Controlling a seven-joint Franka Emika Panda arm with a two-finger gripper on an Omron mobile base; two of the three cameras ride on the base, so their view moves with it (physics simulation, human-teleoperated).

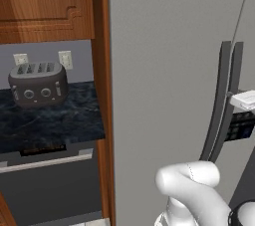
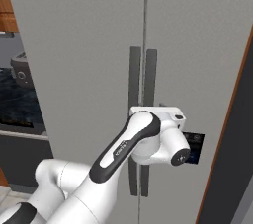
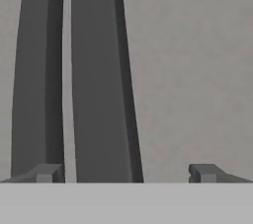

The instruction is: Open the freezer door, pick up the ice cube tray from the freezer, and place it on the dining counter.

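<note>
In the hand view the two small dark fingers [image 3: 49,172] stand spread wide apart, holding nothing, with the gripper [image 3: 127,173] pointed straight at the front of the tall light-grey freezer [image 3: 197,70]. One of the two long dark-grey bowed handles [image 3: 101,80] runs up through the gap between the fingers, nearer the left tip than the right; the second handle [image 3: 35,80] rises just above the left tip, so that finger seems to sit at or near the narrow slot between the pair. Whether either tip touches a handle yet cannot be told. From the left base view the white hand with its dark gripper [image 1: 242,120] sits close against the handles [image 1: 224,100] at about mid-height, and the right base view shows the white arm [image 2: 123,149] reaching up to the same spot beside the vertical door seam [image 2: 145,20]. Judging by this, the task is at its very beginning: both freezer doors are shut and flush, so the opening step is not yet done, and fetching the ice cube tray and carrying it to the dining counter are left. The tray presumably lies behind the closed doors. Off to the left, a dark toaster [image 1: 38,84] rests on a dark marbled surface [image 1: 50,120] under a reddish wooden cabinet [image 1: 45,1].
</note>
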